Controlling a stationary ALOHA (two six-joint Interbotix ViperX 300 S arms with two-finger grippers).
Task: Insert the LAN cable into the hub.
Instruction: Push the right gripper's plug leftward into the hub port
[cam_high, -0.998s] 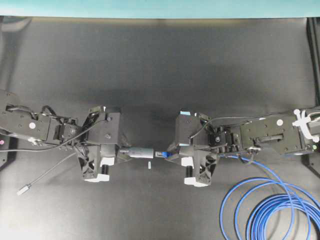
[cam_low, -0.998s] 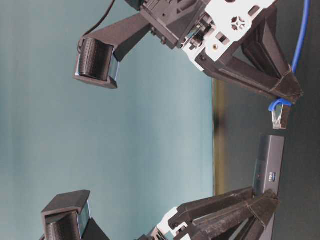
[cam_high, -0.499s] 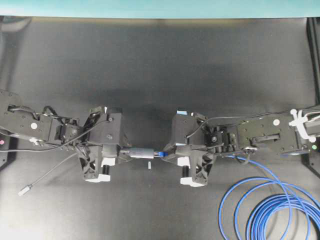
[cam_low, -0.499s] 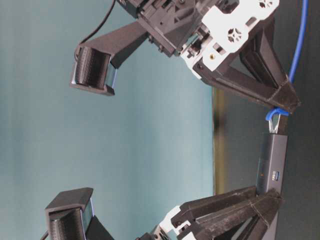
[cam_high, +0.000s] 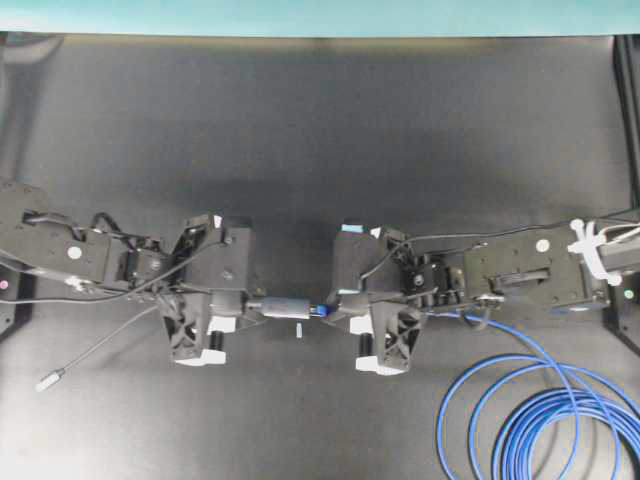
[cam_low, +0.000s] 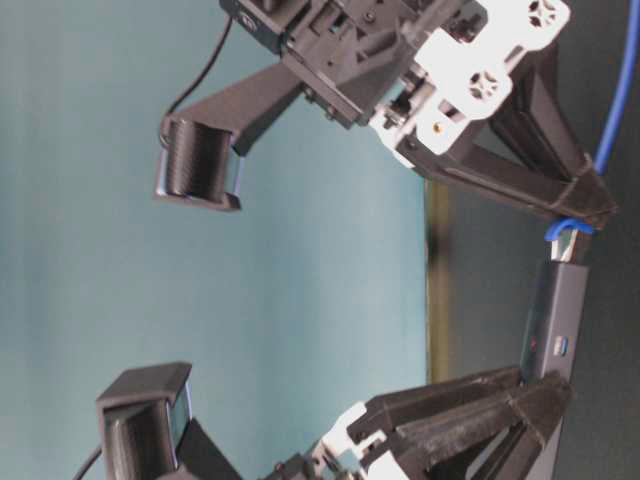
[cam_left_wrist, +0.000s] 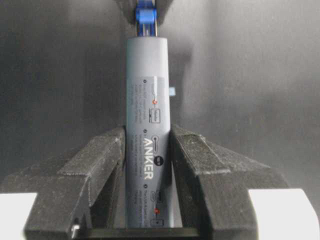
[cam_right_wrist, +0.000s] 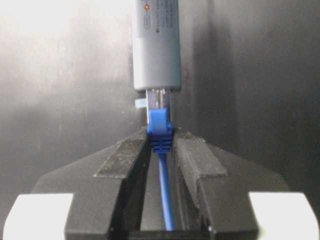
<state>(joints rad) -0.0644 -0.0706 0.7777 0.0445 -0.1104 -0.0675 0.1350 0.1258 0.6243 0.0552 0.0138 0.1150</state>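
My left gripper (cam_left_wrist: 148, 145) is shut on the hub (cam_left_wrist: 148, 125), a slim dark-grey bar that points away from it; the hub also shows in the overhead view (cam_high: 284, 307). My right gripper (cam_right_wrist: 161, 142) is shut on the blue boot of the LAN cable (cam_right_wrist: 160, 131). The clear plug sits partly inside the hub's end port (cam_right_wrist: 159, 97). In the overhead view both grippers, left (cam_high: 245, 305) and right (cam_high: 335, 311), meet end to end at mid-table. The blue cable coils (cam_high: 540, 420) lie at the lower right. In the table-level view plug and hub (cam_low: 553, 320) join.
The hub's thin grey cord ends in a small silver plug (cam_high: 46, 381) on the mat at the lower left. A small white scrap (cam_high: 298, 329) lies under the hub. A table edge with a teal wall (cam_high: 320, 15) runs along the back.
My right gripper has moved left with the plug, closing the gap to the hub; the plug now enters the hub's end port. My left gripper shifted slightly right.
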